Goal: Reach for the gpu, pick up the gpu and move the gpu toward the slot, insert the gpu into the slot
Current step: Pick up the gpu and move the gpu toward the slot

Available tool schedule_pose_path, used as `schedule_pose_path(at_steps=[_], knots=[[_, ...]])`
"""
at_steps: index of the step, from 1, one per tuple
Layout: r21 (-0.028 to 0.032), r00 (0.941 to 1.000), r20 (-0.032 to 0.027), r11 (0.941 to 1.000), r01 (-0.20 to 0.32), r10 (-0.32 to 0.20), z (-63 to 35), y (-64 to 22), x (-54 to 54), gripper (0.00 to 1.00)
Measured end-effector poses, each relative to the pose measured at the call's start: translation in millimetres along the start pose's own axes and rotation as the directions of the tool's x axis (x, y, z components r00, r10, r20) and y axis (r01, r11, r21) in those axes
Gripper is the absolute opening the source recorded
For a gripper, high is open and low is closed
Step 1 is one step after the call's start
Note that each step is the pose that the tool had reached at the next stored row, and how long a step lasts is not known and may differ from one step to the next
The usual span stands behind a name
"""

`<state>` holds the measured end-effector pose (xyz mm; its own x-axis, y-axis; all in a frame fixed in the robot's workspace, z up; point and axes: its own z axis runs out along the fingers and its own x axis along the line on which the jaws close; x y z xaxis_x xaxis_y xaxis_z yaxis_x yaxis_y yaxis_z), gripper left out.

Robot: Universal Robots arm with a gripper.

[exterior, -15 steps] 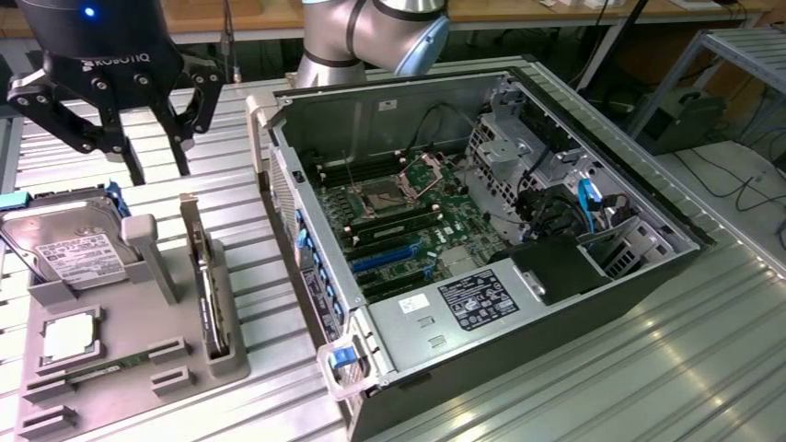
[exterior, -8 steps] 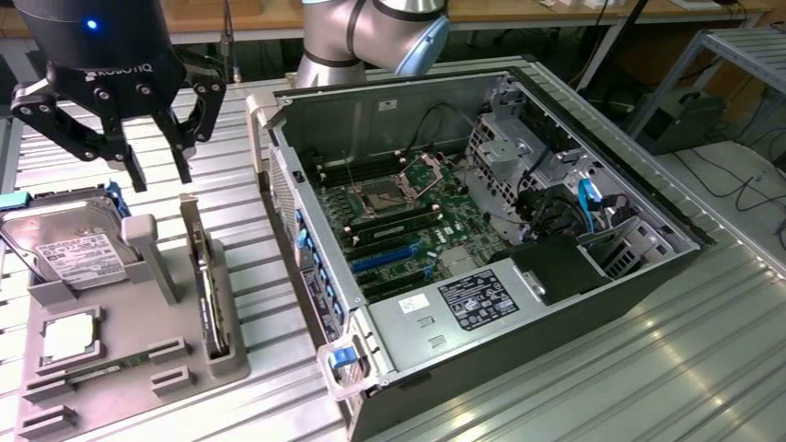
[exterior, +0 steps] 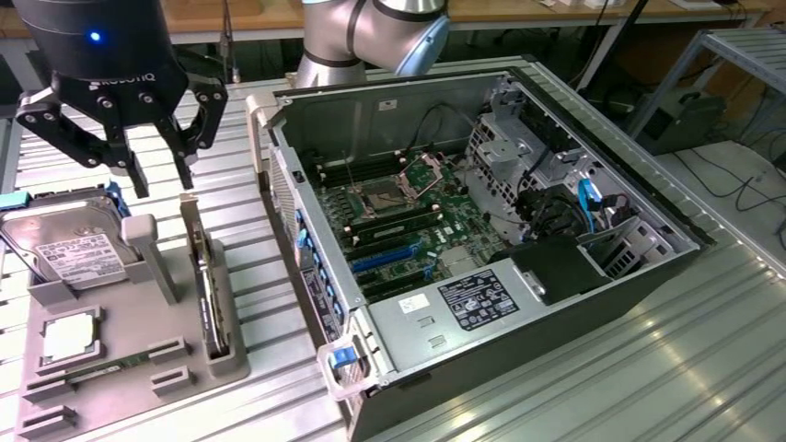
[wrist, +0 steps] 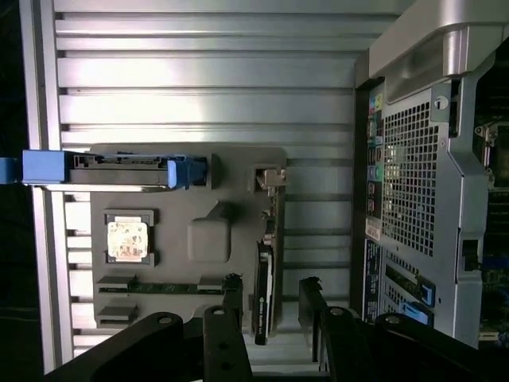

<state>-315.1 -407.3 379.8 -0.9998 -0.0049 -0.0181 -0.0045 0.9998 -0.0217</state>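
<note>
Now, pincer (exterior: 157, 182): partly open, holding nothing, hanging over the far end of the gray holder (exterior: 135, 387).
Fingers (wrist: 232, 293): in the wrist view, set either side of the card's thin edge, clear of it.
Gpu (exterior: 212, 295): standing on edge in a groove of the holder, below the pincer, untouched.
Neighbours: hard drive (exterior: 74, 249) upright in the same holder, near the outer finger; chip (exterior: 68, 336) and memory stick (exterior: 92, 373) lying flat farther along.
Computer case (exterior: 491, 230): lying open on the worktop (exterior: 687, 368), to the exterior view's right of the holder; blue slots (exterior: 383, 262) on the board, well apart from the card.
Stage, as judged: reaching; grasp not yet made.
Risk, descent: likely to strike the holder's wall or the hard drive if brought down off-centre.
Risk, grip: thin card, so liable to tilt or slip if pinched near one end only.
Risk, lift: possible jamming in the groove if pulled at a slant.
</note>
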Motion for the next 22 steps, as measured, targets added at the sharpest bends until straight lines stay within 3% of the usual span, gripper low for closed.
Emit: schedule_pose_path(at_steps=[11, 22], knots=[[-0.0001, 1.0, 0.0003, 1.0, 0.003, -0.003, 10.5, -12.0, -0.5, 0.42], [0.0, 1.0, 0.0001, 1.0, 0.003, -0.003, 22.4, -15.1, -0.5, 0.42]])
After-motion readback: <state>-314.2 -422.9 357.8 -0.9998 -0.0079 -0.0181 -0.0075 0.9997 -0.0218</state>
